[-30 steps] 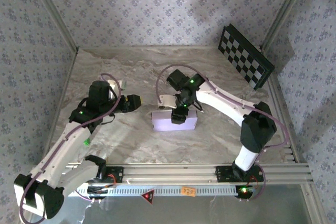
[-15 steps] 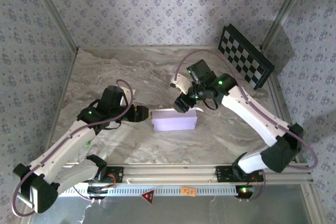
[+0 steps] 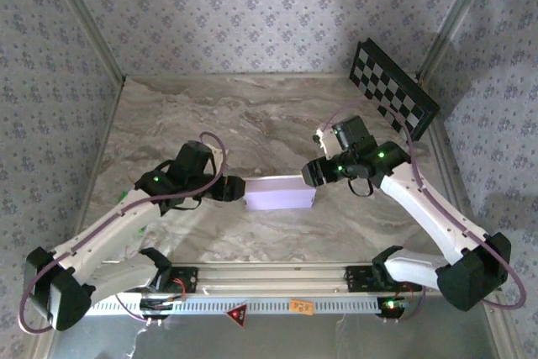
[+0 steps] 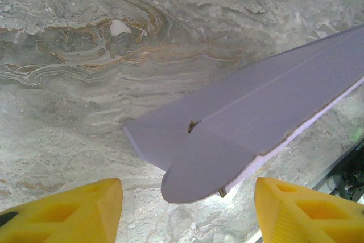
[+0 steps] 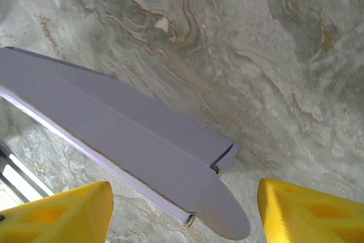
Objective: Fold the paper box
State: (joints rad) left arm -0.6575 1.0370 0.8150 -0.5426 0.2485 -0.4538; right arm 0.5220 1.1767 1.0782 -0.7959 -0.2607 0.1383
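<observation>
Two spread grippers are flanking the paper box, which is lying near the middle of the table — the left gripper is gaping at its left end, the right gripper at its right end, neither pinching anything. With a rounded end flap sticking out loose at each end, an uneven push is risking a buckled flap or a box sliding off line. The box is lying closed over, so I cannot tell what, if anything, it is holding.
</observation>
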